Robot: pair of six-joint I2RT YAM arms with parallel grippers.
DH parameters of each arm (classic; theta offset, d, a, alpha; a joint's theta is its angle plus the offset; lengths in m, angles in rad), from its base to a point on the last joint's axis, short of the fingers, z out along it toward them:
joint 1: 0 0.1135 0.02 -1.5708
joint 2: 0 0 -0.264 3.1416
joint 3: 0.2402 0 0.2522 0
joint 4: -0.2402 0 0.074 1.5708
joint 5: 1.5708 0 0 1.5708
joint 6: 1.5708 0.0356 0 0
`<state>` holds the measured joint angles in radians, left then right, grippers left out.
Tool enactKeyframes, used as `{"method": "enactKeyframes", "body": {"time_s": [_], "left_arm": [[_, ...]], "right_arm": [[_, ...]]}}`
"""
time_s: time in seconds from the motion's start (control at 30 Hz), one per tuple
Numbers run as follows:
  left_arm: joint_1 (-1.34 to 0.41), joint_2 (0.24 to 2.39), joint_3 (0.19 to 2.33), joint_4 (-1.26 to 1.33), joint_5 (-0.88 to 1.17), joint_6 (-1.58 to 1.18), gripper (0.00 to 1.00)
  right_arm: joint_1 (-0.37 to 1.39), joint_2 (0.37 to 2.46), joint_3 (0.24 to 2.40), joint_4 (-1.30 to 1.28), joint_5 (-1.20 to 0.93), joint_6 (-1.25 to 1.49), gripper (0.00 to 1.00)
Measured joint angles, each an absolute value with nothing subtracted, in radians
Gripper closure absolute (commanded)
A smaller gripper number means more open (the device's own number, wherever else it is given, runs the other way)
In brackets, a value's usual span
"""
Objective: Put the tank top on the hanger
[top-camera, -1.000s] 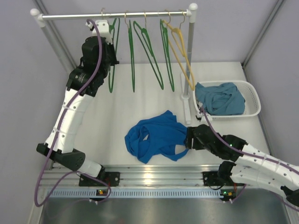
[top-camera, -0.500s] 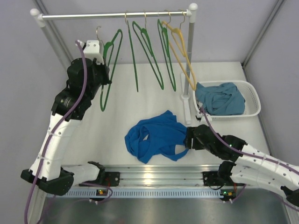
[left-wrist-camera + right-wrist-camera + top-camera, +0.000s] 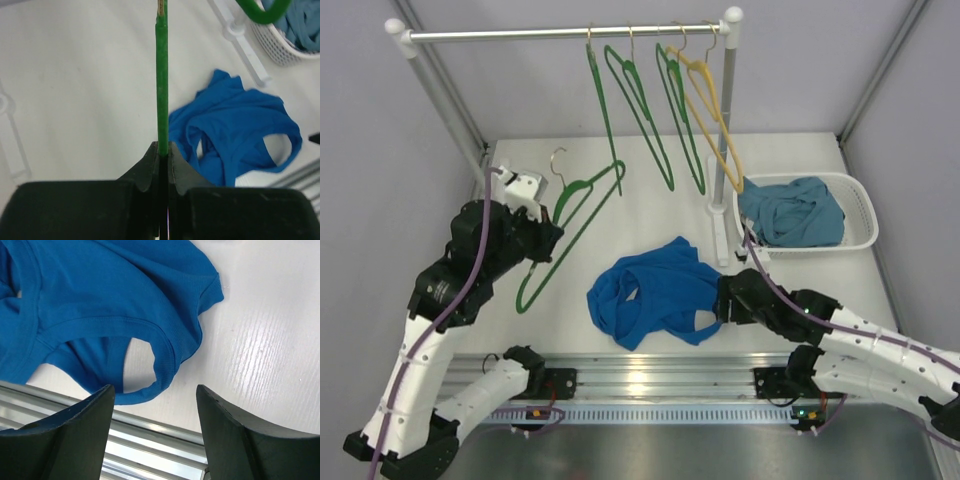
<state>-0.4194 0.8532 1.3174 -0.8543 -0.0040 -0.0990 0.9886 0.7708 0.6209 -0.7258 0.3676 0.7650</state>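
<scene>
— Over the left half of the worktop (image 3: 790, 155): left pincer (image 3: 162, 152) clamped on one thin side arm of the hanger (image 3: 162, 75), which is held tilted with its brass hook pointing up and away from the cloth. Tank top (image 3: 655, 290) lies crumpled mid-worktop, near the hanger's low end but apart from it.
— Right pincer (image 3: 154, 392)?
— Jaws apart, poised over the strap loop at the garment's right edge. Contact with the cloth: cannot tell.
— Risks?
— Judgement only. (1) The grip is a pinch on a slim rod, so the hanger could swivel in the jaws once cloth drags on it. (2) Straps are folded over each other, so the hanger tip may enter an armhole rather than the neck. (3) The right pincer may take two layers at once and close the opening.
— Surroundings?
— Rail (image 3: 560, 33) at the back carries more green hangers (image 3: 640, 110) and a yellow hanger (image 3: 715, 120). Rack foot (image 3: 722, 240) lies just beside the garment's right side, close to the right arm. Basket (image 3: 858, 215) holding a teal garment (image 3: 790, 215) sits far right, apart from the work.
</scene>
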Motion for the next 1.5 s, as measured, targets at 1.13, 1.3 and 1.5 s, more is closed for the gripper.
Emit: {"method": "enactKeyframes", "body": {"time_s": [1.13, 1.3, 1.5], "left_arm": [[-0.856, 1.001, 1.142, -1.002, 0.245, -0.108, 1.00], [-0.875, 1.044, 1.152, -1.007, 0.245, -0.101, 1.00], [-0.910, 1.066, 1.164, -1.008, 0.242, -0.097, 1.00]], "right_arm": [[0.989, 0.845, 0.504, -0.601, 0.257, 0.857, 0.51], [0.990, 0.849, 0.504, -0.598, 0.236, 0.872, 0.53], [0.991, 0.862, 0.504, -0.590, 0.217, 0.897, 0.58]]}}
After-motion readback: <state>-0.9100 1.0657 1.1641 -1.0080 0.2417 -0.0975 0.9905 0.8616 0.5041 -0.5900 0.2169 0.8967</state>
